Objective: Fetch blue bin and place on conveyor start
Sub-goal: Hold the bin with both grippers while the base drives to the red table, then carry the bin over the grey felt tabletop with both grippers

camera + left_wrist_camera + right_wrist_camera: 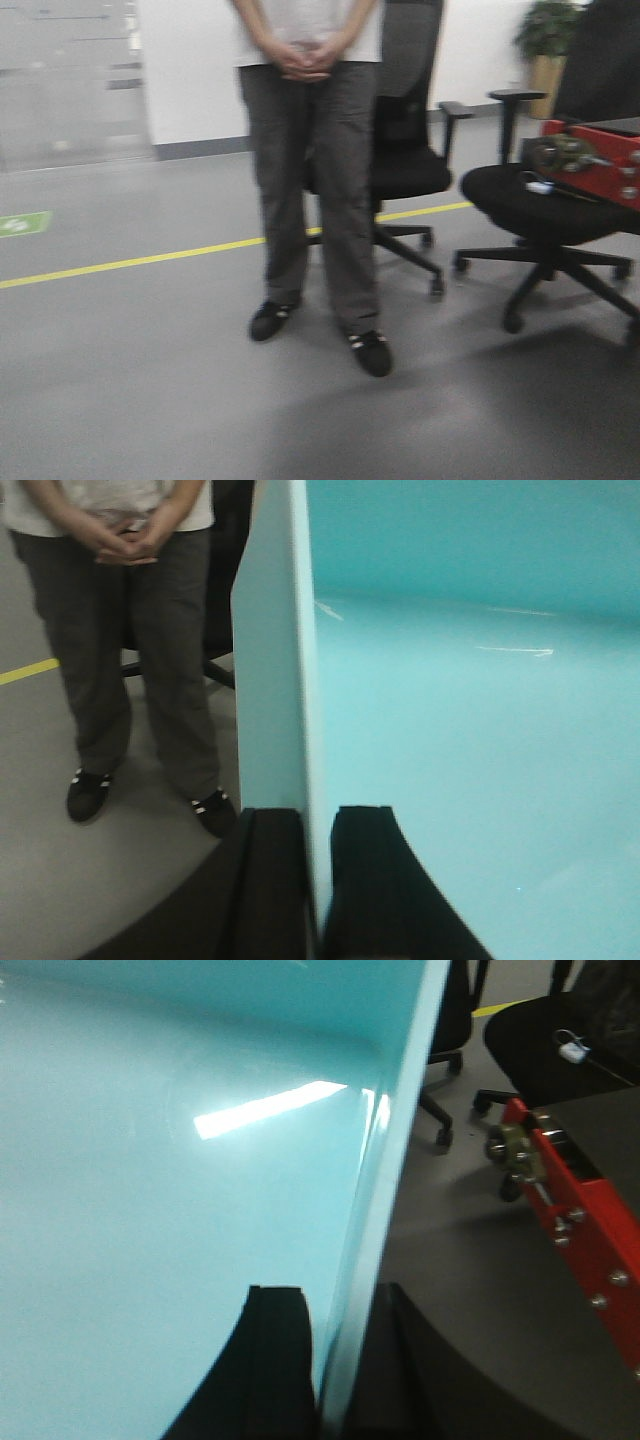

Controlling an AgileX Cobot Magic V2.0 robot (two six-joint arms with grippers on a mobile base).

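Bystander: a person point(310, 170) stands beyond the blue bin's left wall, hands clasped, near its path.
Left claw: the left gripper point(318, 825) straddles the left wall of the blue bin point(480, 730), one finger outside and one inside, pinching the wall.
Bin location: carried between the two arms, apparently off the floor; not visible in the front view.
Bin contents: the interior shown is bare, so expect a light load.
Bin handling: stiff moulded plastic with a glossy, smooth skin; judged slippery, and the thin wall may flex under a hard pinch.
Hold point: the two opposite walls, high near the rim.
Right claw: the right gripper point(335, 1295) pinches the bin's right wall likewise.
Destination: the conveyor start point(585, 1240), red edge showing, lies right of the bin, apart from it.
Obstruction: an office chair point(560, 1050) stands beyond the bin's right wall.
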